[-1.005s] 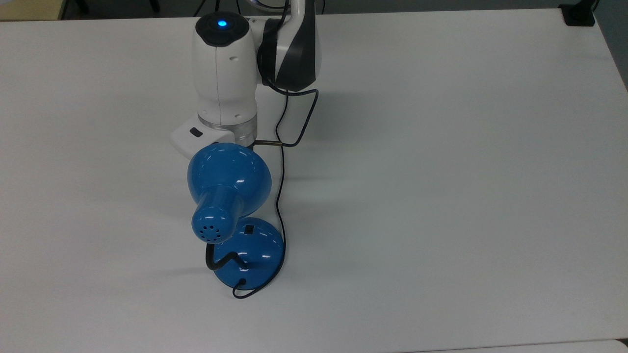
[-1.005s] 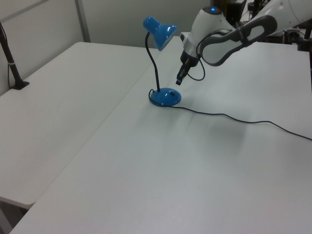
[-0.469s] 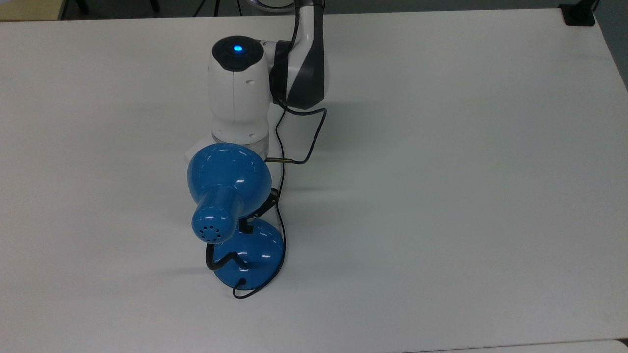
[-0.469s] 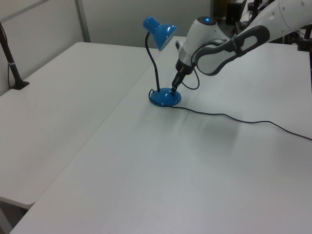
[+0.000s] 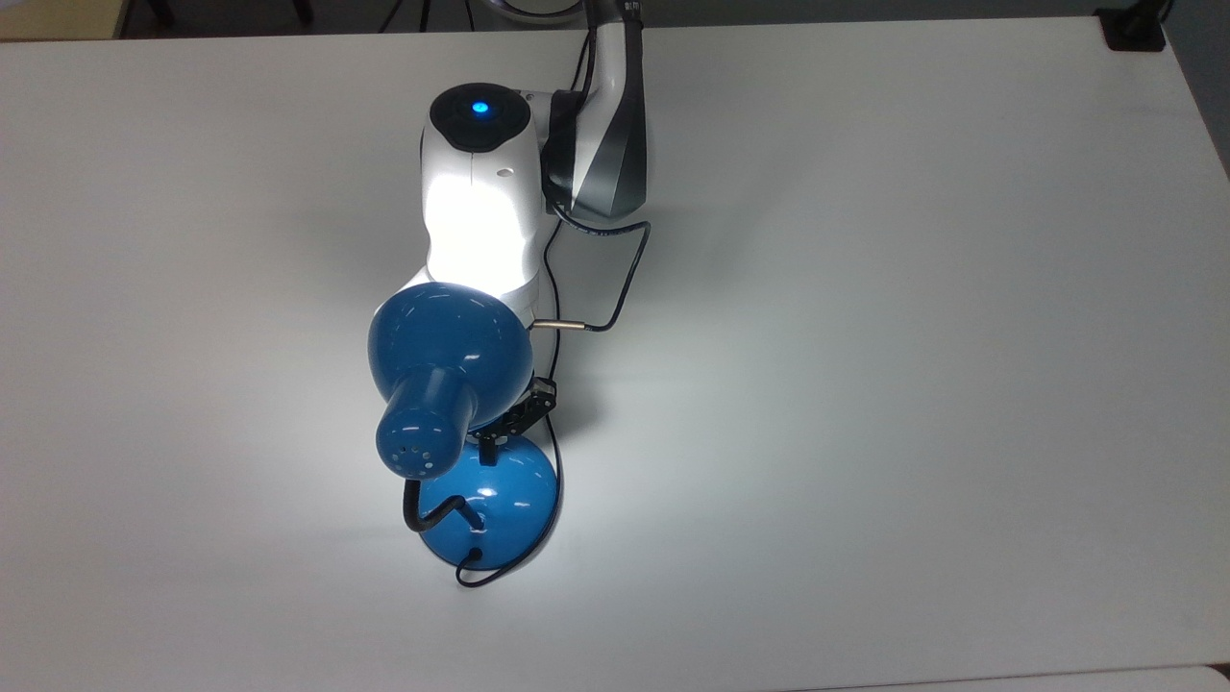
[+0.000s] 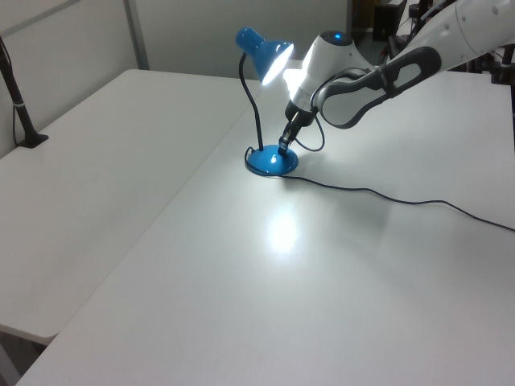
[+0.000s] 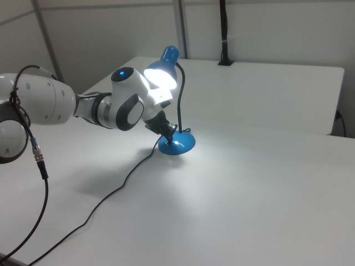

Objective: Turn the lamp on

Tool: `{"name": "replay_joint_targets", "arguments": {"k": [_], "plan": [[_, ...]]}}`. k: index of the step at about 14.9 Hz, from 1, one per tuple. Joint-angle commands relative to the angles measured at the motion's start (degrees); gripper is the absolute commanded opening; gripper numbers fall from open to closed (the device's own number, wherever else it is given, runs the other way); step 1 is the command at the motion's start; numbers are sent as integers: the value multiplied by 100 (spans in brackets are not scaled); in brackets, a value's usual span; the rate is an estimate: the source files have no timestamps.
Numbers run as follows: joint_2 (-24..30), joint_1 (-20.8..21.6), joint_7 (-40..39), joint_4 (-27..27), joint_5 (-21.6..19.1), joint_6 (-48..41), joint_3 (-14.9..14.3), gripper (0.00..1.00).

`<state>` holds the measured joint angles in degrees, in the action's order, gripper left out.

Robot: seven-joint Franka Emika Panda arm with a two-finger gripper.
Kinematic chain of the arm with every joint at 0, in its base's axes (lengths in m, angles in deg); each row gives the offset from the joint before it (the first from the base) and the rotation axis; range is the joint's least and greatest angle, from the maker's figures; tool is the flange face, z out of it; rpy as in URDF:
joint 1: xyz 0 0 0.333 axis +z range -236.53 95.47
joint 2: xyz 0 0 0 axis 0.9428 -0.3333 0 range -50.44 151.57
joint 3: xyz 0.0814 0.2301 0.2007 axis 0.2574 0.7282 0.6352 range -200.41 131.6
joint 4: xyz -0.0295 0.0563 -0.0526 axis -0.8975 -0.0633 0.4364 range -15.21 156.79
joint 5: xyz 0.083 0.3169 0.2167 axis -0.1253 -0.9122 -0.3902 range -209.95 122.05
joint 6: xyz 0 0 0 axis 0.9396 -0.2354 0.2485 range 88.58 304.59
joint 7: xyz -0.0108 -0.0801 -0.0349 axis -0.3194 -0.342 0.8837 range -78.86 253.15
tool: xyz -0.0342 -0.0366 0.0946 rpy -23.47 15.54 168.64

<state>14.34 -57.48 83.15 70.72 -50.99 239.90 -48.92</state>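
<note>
Pressed tip-down onto the upper slope of the round base (image 5: 509, 495), at the side nearest the arm: the gripper (image 5: 490, 444), slanted steeply in the left view (image 6: 282, 148) and tucked under the shade (image 5: 447, 346); it is fully shut. Switch presumably right under that tip, hidden from sight. Around it, the lamp (image 5: 432, 389), standing upright near the middle of the white counter (image 5: 865, 384), gooseneck (image 6: 256, 112) curving up from the base's far side, bulb glowing and throwing a bright pool (image 6: 282, 229) onto the counter in front of the base. Thin cord (image 6: 378, 193) trailing off toward the left view's right. Judging by the glow, switch already tripped, so best to ease off now: lift straight back along the approach line, without dragging sideways over the glossy dome and nudging the base, and without brushing the shade overhead. Worth minding the cord beside the base on the way out.
</note>
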Motion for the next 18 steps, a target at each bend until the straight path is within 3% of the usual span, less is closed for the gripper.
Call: {"name": "replay_joint_targets", "arguments": {"k": [1,3,7,11,14,15,16,18], "plan": [[9,57,93,-47,-52,94,19,0],[333,75,101,215,-60,42,19,0],[1369,154,101,1313,-69,-89,19,0],[2372,5,58,1501,-52,-2044,19,1],[3066,-267,31,1492,-17,-3242,19,14],[3199,-337,31,1396,18,-3559,10,25],[3270,-416,31,1265,80,-3971,10,43],[3297,-566,66,835,211,-4815,19,100]]}}
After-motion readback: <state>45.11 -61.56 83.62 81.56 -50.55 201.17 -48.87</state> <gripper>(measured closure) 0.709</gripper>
